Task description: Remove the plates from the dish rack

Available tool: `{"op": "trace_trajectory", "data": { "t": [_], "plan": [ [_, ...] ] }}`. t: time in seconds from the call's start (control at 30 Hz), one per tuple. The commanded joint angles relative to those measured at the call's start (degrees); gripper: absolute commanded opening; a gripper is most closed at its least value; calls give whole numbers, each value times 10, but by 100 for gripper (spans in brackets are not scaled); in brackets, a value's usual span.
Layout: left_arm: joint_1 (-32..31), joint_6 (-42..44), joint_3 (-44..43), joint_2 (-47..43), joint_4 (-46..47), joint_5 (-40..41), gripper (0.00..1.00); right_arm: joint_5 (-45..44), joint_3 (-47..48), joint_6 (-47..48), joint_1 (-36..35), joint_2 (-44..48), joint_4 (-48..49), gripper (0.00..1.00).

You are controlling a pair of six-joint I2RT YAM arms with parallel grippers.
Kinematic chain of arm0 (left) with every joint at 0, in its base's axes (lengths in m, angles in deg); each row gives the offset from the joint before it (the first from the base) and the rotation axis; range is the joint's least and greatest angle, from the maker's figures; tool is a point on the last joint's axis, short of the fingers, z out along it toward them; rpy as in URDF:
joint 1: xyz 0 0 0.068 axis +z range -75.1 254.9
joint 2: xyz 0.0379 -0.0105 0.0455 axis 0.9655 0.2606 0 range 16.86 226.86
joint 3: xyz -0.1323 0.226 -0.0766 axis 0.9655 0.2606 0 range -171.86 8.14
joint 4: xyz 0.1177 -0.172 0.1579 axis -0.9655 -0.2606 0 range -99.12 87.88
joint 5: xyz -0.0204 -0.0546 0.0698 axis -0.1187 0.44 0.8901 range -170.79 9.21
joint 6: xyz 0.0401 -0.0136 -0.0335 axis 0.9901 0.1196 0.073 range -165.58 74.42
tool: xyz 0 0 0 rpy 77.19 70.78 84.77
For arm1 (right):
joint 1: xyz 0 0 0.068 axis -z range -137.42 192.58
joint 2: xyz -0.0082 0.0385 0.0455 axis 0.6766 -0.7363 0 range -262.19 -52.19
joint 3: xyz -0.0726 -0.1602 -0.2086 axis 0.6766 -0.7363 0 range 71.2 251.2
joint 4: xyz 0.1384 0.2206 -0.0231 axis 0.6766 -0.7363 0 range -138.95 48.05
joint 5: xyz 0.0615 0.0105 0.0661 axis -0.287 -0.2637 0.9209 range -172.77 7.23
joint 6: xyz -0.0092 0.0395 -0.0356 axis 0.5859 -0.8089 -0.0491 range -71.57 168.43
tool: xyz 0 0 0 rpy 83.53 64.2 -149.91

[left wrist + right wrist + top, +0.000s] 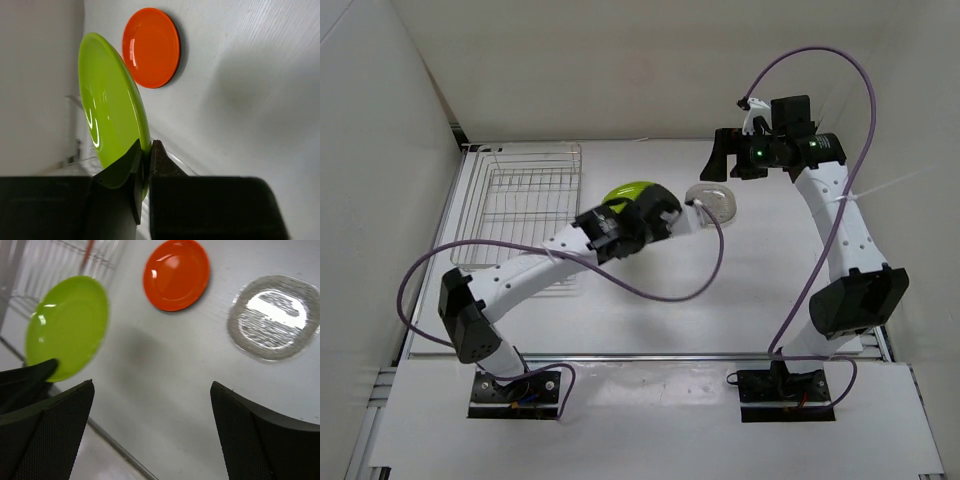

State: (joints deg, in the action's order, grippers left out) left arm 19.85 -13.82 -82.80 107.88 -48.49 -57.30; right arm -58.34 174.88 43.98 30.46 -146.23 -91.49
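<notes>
The left hand [146,152] hides part of the lime green plate [107,105]; the dish rack [60,260] is blurred.

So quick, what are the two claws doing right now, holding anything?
Left gripper: closed on the rim of the lime green plate.
Right gripper: open, holding nothing.

Lime plate [107,107] between fingers [163,169], orange plate [151,47] beyond
</notes>
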Motion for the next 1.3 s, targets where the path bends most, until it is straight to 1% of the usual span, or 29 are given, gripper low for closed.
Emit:
{"op": "trace_trajectory", "data": {
  "t": [0.0,0.03,0.07,0.1,0.13,0.23,0.27,0.37,0.43,0.5,0.53,0.57,0.6,0.67,0.7,0.73,0.87,0.93,0.97,1.0,1.1,1.17,1.2,1.23,1.27],
  "plan": [
    [-71,130,27,-11,84,206,11,119,-15,-1,-4,46,9,100],
    [-87,151,42,-11,107,239,11,127,-25,-1,-4,51,9,99],
    [-102,183,51,-1,129,251,11,128,-36,-1,-4,51,15,98],
    [-129,195,56,12,140,267,11,128,-42,7,-4,59,15,98],
    [-140,207,56,17,154,275,11,128,-49,7,-4,59,15,98],
    [-181,239,36,41,189,300,11,122,-79,18,-4,66,15,96],
    [-189,239,10,49,189,300,11,134,-84,18,-4,66,15,96],
    [-206,251,-28,69,196,307,11,157,-92,23,-4,66,15,91],
    [-212,260,-28,76,215,314,11,171,-86,23,-4,66,15,74],
    [-212,267,-22,82,232,320,11,176,-81,23,-4,66,15,54],
    [-212,274,-22,82,239,320,11,176,-81,23,-4,66,15,35],
    [-212,274,-22,88,239,325,11,176,-81,23,-4,66,15,28],
    [-212,274,-22,88,247,325,11,176,-81,23,-4,66,15,16],
    [-212,274,-22,94,247,325,11,176,-81,23,-4,71,15,5],
    [-212,279,-22,94,253,325,11,176,-81,18,-4,71,15,2],
    [-207,279,-22,100,258,325,11,176,-81,18,-4,77,15,0],
    [-192,292,-16,100,285,336,11,176,-86,13,-4,90,20,0],
    [-178,292,-16,105,285,336,18,170,-91,8,-4,97,25,0],
    [-178,292,-16,105,293,336,18,170,-91,8,-4,97,25,0],
    [-173,292,-9,105,293,336,11,170,-91,2,-4,97,25,0],
    [-168,292,-9,112,300,336,13,164,-91,2,-4,102,30,0],
    [-168,292,-9,112,294,336,25,157,-91,-3,-4,102,30,0],
    [-168,292,-9,117,294,341,35,152,-91,-3,-4,102,30,0],
    [-168,286,-9,117,294,341,41,152,-91,-3,-4,102,30,0],
    [-168,286,-9,117,288,341,55,143,-91,-8,-4,102,30,0]
  ]
}}
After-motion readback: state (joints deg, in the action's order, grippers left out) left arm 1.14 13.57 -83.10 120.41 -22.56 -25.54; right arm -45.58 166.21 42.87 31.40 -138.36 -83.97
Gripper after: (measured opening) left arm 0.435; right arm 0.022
